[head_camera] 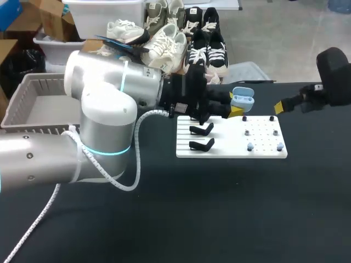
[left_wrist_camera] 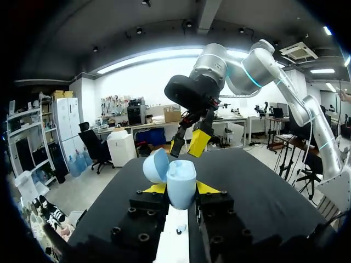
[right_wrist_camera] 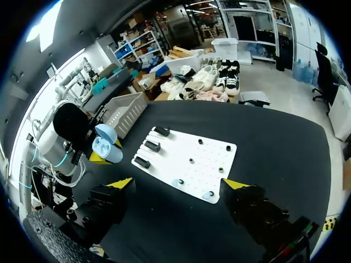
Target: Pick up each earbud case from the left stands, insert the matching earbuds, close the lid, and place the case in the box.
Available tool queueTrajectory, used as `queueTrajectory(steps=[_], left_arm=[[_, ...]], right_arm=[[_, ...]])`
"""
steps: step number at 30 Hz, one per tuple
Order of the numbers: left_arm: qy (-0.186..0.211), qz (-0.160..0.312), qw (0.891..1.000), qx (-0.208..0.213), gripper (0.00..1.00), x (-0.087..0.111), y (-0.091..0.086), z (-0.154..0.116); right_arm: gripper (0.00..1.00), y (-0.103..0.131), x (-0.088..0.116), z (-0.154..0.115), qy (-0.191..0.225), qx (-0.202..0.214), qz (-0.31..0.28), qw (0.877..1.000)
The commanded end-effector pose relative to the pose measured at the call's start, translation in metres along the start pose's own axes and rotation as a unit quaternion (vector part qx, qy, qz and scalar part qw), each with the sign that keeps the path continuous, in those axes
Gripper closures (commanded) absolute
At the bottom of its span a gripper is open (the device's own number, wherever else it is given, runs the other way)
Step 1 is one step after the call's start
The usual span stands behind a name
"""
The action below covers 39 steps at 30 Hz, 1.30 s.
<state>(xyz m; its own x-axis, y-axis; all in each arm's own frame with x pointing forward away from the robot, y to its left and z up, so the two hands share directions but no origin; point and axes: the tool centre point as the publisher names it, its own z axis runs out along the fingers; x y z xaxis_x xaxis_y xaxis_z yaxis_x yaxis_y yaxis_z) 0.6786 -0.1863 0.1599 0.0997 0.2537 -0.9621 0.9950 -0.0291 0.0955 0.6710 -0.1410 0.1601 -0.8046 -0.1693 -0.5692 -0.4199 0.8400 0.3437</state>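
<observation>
My left gripper (head_camera: 239, 107) is shut on a light blue earbud case (head_camera: 242, 99) with its lid open, held above the far edge of the white board (head_camera: 230, 151). In the left wrist view the case (left_wrist_camera: 181, 183) sits upright between the yellow tips, lid (left_wrist_camera: 155, 165) tilted back. My right gripper (head_camera: 282, 106) hangs open a short way to the case's right, empty; its wrist view shows the case (right_wrist_camera: 107, 149) ahead. Two blue earbuds (head_camera: 249, 147) (head_camera: 279, 146) rest on pegs at the board's near right. Black stands (head_camera: 202, 129) on the board's left are empty.
The other pegs of the board are empty. A grey basket (head_camera: 33, 104) stands at the table's far left behind my left arm. The black tabletop (head_camera: 219, 208) spreads in front of the board.
</observation>
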Motion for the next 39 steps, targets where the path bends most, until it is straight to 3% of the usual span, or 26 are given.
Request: queueTrajectory(steps=[1, 15, 39], left_arm=[[-0.064, -0.001, 0.998, -0.029, 1.00, 0.005, -0.009, -0.005], [-0.074, -0.012, 0.996, -0.044, 1.00, 0.026, -0.001, -0.004], [-0.038, 0.001, 0.998, -0.046, 1.00, 0.049, -0.005, 0.003]], right_arm=[[0.00, -0.002, 0.011, -0.012, -0.002, 0.069, 0.006, 0.998], [0.00, -0.011, 0.018, -0.013, 0.015, 0.077, 0.015, 0.997], [0.00, -0.019, 0.015, -0.003, 0.024, 0.071, 0.015, 0.997]])
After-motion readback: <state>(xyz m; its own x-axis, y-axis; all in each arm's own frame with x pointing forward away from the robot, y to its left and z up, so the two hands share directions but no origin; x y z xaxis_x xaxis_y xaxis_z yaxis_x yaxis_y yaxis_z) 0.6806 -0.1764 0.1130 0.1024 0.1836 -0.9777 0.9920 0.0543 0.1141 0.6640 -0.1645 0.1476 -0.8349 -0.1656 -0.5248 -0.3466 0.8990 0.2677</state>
